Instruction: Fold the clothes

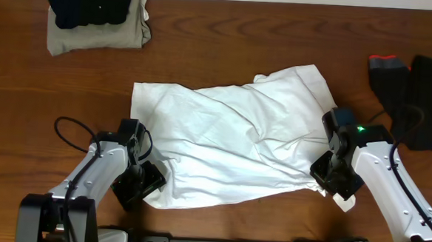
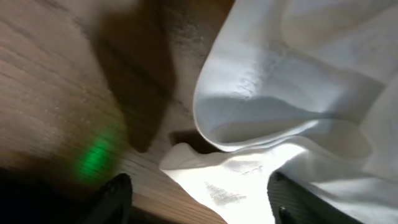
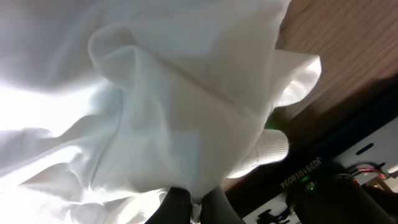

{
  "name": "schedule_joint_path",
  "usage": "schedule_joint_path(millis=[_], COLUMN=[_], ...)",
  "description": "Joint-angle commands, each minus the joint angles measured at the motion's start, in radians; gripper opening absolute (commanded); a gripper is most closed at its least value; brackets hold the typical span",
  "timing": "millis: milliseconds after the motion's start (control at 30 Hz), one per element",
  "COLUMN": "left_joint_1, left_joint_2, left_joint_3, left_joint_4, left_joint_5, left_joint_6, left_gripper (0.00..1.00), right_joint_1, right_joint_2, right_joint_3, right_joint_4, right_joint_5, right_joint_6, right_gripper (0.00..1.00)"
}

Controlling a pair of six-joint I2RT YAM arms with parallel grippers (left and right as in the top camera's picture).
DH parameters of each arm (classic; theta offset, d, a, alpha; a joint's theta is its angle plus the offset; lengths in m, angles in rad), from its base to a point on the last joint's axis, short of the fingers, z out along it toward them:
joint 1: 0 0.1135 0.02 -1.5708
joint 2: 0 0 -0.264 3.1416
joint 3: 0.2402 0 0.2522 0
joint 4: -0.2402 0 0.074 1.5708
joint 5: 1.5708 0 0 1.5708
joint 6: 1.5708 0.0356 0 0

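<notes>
white shirt (image 1: 229,144) covers the table centre, from near edge to mid-depth. bare wood (image 1: 54,90) lies open on the left and in a band beyond the shirt. folded pile (image 1: 99,18) blocks the far-left corner. black garments (image 1: 417,94) block the right edge, just beside the right arm (image 1: 390,182). cable loop (image 1: 75,121) arcs over the near-left wood.

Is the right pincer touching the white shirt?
Touching. The right wrist view shows the right pincer shut on a fold of the shirt, and the cloth comes up from between its fingers.
</notes>
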Motion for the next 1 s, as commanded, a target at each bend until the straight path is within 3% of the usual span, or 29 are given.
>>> schedule_joint_path(millis=[0, 367, 567, 700, 967], left_joint_1=[0.0, 0.0, 0.0, 0.0, 0.0], left_joint_2=[-0.004, -0.004, -0.004, -0.004, -0.005], left_joint_3=[-0.011, -0.138, -0.142, -0.142, -0.106], left_joint_4=[0.006, 0.212, 0.21, 0.197, 0.034], left_joint_5=[-0.004, 0.085, 0.115, 0.134, 0.134], left_joint_6=[-0.042, -0.066, -0.068, -0.068, -0.069], left_gripper=[0.76, 0.77, 0.29, 0.07, 0.06], right_joint_1=[0.006, 0.006, 0.006, 0.006, 0.005], right_joint_2=[0.004, 0.004, 0.004, 0.004, 0.004], right_joint_3=[0.016, 0.016, 0.016, 0.016, 0.027], right_joint_4=[0.002, 0.002, 0.005, 0.006, -0.023], right_joint_5=[0.019, 0.019, 0.019, 0.02, 0.1], right_joint_6=[-0.005, -0.021, -0.02, -0.02, -0.02], right_gripper=[0.04, 0.04, 0.04, 0.04, 0.01])
